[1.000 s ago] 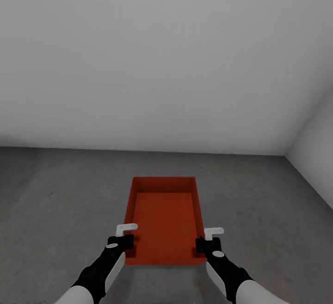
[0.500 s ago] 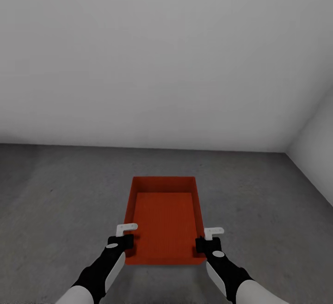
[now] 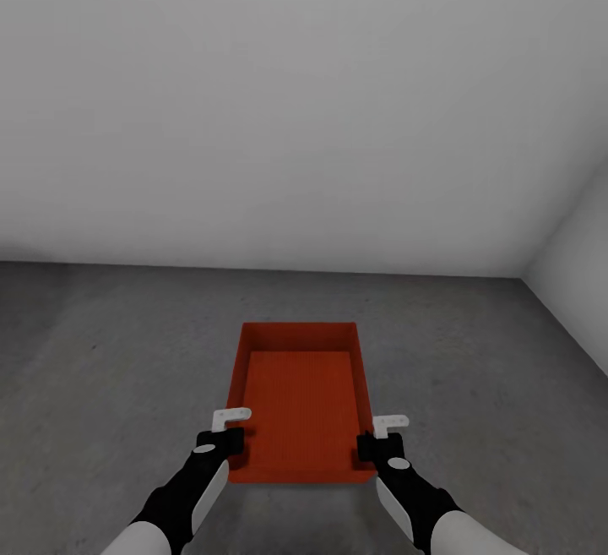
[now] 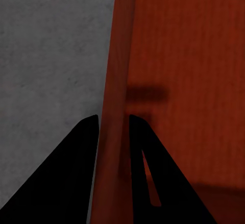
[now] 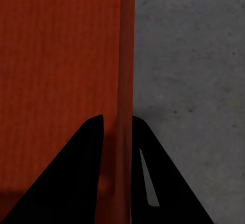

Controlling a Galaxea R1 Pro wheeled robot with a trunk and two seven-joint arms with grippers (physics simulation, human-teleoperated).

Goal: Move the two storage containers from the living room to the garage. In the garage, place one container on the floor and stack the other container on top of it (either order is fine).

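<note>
container [image 3: 300, 403]: rigid, light, smooth-walled; likely slippery.
left gripper [image 3: 226, 430]: fingers pinch left wall.
right gripper [image 3: 380, 437]: fingers pinch right wall.
grip: long side walls, near end.

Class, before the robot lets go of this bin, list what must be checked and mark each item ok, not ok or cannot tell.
1. Left gripper fingers straddle the storage container side wall: ok.
2. Right gripper straddles the opposite wall: ok.
3. Dark grey floor lies under the container, garage-like: ok.
4. Container bottom resting on the floor: cannot tell.
5. Container empty and level: ok.
6. Second container in place for stacking: cannot tell.
</note>
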